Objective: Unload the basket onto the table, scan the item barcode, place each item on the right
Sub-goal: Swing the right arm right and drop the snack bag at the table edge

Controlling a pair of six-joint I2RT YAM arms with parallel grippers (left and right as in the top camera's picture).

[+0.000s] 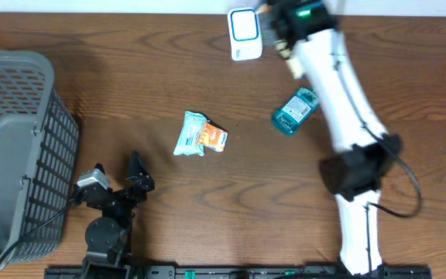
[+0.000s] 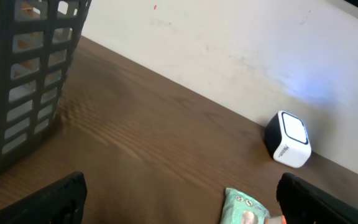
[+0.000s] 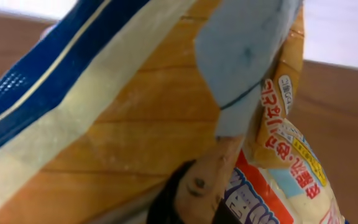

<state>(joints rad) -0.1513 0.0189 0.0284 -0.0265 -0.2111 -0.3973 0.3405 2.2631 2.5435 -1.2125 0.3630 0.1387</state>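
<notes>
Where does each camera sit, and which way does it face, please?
Overhead: above the table, looking straight down at basket, scanner, left arm and right arm.
Left wrist: low on the left arm, facing across toward the wall; fingers of the open left end effector at bottom corners.
Right wrist: pressed against the snack packet in the shut right end effector.
Shared: overhead and left wrist both show scanner and basket.

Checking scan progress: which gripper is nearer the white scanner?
Right. The right gripper, holding a packet, is just beside the scanner; the left gripper sits far off, near the basket.
</notes>
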